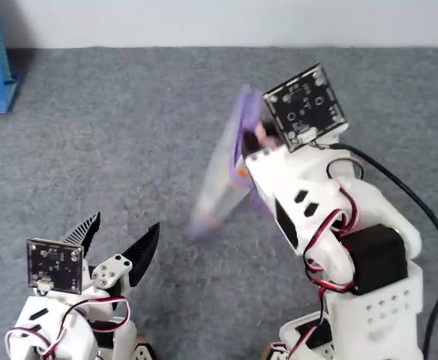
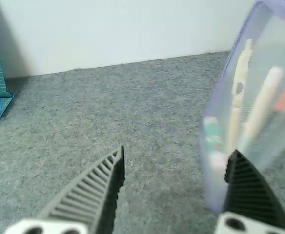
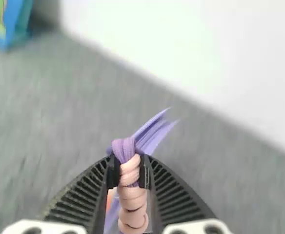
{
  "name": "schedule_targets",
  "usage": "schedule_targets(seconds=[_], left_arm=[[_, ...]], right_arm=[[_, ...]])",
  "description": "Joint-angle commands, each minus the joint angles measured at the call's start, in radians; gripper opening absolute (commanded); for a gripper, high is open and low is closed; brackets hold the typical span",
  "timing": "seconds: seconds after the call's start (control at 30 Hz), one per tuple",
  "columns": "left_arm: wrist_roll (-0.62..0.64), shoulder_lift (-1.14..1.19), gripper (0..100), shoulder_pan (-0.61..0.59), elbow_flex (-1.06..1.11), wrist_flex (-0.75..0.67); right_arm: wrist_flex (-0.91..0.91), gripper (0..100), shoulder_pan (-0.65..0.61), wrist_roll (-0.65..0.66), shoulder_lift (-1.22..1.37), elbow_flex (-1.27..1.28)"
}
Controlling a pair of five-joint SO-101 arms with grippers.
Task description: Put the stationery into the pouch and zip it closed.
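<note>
The right pincer [image 3: 128,168] pinches the zip pull [image 3: 124,147]. The tilted pouch [image 1: 223,171] seems light and floppy, so the spread left pincer [image 1: 125,223] should brace its edge.

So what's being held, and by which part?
The right gripper holds the pouch by its pull tab; the left gripper is open, holding nothing.

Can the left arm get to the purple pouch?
Probably yes. The left gripper is open, with bare carpet between it and the pouch, which the right gripper holds upright.
</note>
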Motion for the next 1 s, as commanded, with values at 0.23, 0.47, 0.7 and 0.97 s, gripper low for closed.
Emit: schedule_targets(seconds=[0.23, 0.47, 0.7, 0.97], left_arm=[[0.014, 0.011, 32, -0.008, -0.013, -0.026], [0.014, 0.011, 32, -0.006, -0.015, -0.061], [0.014, 0.011, 32, -0.005, -0.015, -0.060], [0.009, 0.011, 32, -0.006, -0.087, -0.034]], right_arm=[[-0.231, 0.8, -0.015, 0.133, 0.107, -0.009], [-0.113, 0.8, -0.114, 0.190, 0.035, -0.009], [-0.104, 0.8, -0.148, 0.288, 0.021, -0.009], [0.047, 0.8, -0.156, 0.348, -0.016, -0.009]])
